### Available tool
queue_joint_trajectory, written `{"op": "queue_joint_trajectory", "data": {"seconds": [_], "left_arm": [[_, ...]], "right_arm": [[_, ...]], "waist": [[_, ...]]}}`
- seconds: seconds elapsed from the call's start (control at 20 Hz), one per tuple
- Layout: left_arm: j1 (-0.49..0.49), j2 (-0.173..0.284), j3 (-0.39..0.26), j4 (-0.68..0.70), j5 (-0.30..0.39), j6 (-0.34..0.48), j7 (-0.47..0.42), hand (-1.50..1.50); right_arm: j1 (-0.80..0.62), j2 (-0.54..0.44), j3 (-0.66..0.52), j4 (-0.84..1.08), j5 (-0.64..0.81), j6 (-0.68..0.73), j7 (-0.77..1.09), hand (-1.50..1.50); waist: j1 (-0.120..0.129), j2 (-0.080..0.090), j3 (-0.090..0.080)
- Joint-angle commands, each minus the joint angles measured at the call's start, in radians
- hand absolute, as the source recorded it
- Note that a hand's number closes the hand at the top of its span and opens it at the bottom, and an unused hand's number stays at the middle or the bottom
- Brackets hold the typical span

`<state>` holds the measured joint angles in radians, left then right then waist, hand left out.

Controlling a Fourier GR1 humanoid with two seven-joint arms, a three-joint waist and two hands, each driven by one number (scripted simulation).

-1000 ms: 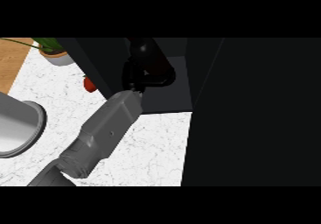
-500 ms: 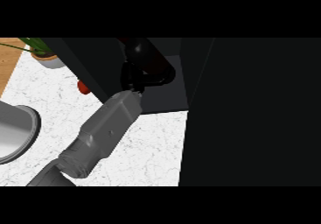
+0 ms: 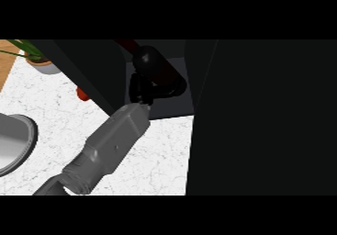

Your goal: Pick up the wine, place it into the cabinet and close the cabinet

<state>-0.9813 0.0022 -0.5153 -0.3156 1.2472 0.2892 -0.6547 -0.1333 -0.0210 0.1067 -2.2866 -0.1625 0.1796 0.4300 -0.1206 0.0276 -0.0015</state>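
The big dark cabinet [image 3: 266,114] eats up the whole right side, with the white marble worktop [image 3: 157,156] below it. One grey forearm comes up from the lower left, and I honestly can't say which arm it is. Its robot hand [image 3: 147,89] sits inside the cabinet opening, curled round the wine [image 3: 133,46], whose dark red neck pokes out above it, pointing up and slightly left, deeper into the cabinet.

Dark open cabinet [image 3: 96,69] at back centre of white marble table [image 3: 157,156]. Left robot hand [image 3: 154,82] with dark wine bottle [image 3: 130,46] inside cabinet. Potted green plant [image 3: 38,62] far left; grey metal canister [image 3: 11,142] at left edge.
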Motion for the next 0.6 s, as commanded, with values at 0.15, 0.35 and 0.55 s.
{"op": "queue_joint_trajectory", "data": {"seconds": [0.15,0.35,0.55], "left_arm": [[0.018,-0.002,-0.052,-0.066,0.093,0.062,-0.016,1.50],[0.008,-0.002,-0.069,-0.096,0.156,0.106,-0.052,1.50],[0.014,-0.002,-0.073,-0.095,0.215,0.135,-0.082,-1.50]], "right_arm": [[0.027,-0.007,-0.003,-0.007,-0.016,0.017,-0.013,-1.50],[0.005,0.004,0.017,-0.004,-0.013,0.007,0.003,-1.50],[0.011,-0.004,0.014,-0.026,-0.024,0.011,0.016,-1.50]], "waist": [[-0.022,0.002,0.000],[-0.028,0.006,-0.001],[-0.024,0.003,-0.001]]}}
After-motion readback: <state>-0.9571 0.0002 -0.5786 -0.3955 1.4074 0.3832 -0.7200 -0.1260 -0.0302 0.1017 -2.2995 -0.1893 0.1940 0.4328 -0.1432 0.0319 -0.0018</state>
